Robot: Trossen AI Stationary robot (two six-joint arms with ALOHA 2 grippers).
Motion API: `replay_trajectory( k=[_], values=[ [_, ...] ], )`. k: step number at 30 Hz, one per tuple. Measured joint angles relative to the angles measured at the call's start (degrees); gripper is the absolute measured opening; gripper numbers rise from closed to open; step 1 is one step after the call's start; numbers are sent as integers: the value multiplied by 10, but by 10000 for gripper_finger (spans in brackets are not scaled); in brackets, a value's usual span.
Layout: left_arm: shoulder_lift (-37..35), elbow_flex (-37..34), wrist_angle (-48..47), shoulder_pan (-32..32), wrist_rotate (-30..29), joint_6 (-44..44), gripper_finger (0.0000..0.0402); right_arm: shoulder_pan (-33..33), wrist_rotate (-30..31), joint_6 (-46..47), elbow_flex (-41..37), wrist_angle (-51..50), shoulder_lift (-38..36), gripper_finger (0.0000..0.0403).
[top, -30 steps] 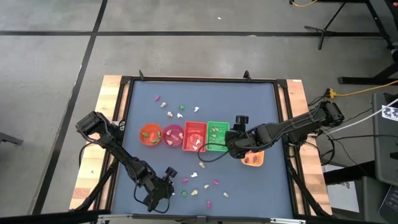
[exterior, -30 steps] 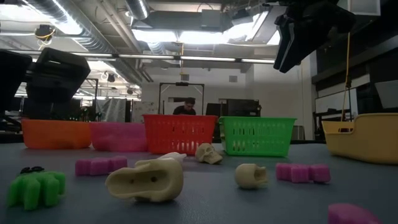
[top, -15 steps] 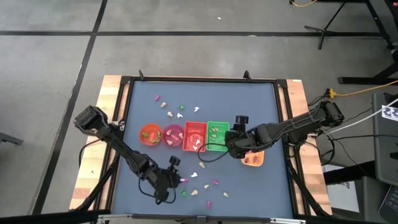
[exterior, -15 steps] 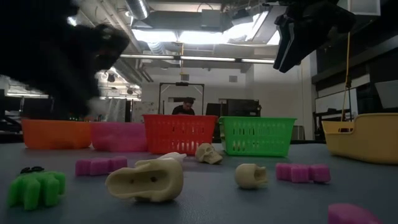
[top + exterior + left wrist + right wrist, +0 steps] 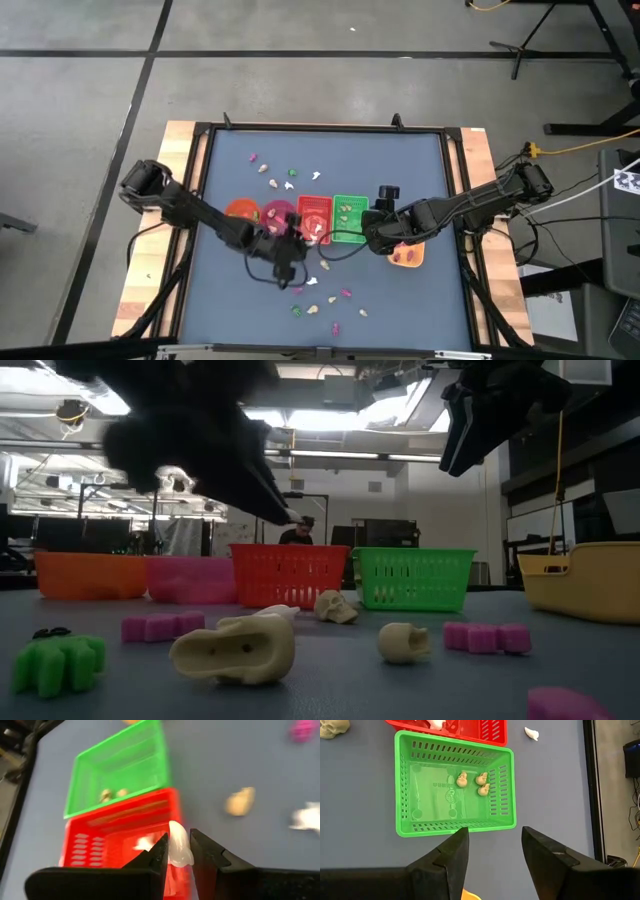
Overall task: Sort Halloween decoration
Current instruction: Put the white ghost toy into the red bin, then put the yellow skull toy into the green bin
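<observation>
Overhead, the dark blue table (image 5: 400, 160) carries a row of containers across its middle: an orange bowl (image 5: 238, 211), a pink bowl (image 5: 277, 211), a red basket (image 5: 314, 219) and a green basket (image 5: 349, 218), with a yellow-orange tray (image 5: 408, 256) off to the right under the right arm. The left arm reaches in from the left edge, and the left gripper (image 5: 178, 851) hangs just in front of the red basket, its fingers pinching a small white trinket (image 5: 178, 849). The right gripper (image 5: 492, 851) hovers beside the green basket, fingers spread with nothing between them. Three cream skulls (image 5: 475, 782) lie together inside the green basket, and white pieces (image 5: 315, 230) sit in the red one. More loose trinkets are scattered on the table: a group behind the containers (image 5: 283, 177) and another in front (image 5: 325, 302), in magenta, green, white and cream. From table height, a green piece (image 5: 58, 661), a magenta piece (image 5: 162, 625), a large cream piece (image 5: 234, 648) and a cream skull (image 5: 404, 643) lie nearest.
</observation>
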Motion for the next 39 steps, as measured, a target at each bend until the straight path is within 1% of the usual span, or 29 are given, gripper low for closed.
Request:
replay_trajectory(
  k=[5, 11, 20, 23, 25, 34, 39],
  values=[
    [0, 0, 6, 42, 9, 0, 53, 0, 0, 0, 0, 0, 0, 182],
    [0, 0, 7, 70, 9, -2, 53, 0, 0, 0, 0, 0, 0, 182],
    [0, 0, 7, 91, 10, -88, 53, 0, -7, 0, 0, 9, 0, 182],
    [0, 0, 7, 97, 10, -106, 57, 0, -25, 0, 0, 17, 0, 182],
    [0, 0, 7, 101, 10, -106, 68, 0, -42, 0, 0, 27, 0, 182],
    [0, 0, 7, 115, 10, -106, 141, 0, -127, 1, 0, 56, 0, 182],
    [0, 0, 7, 121, 10, -106, 151, 0, -187, 14, 0, 80, 0, 182]
  ],
)
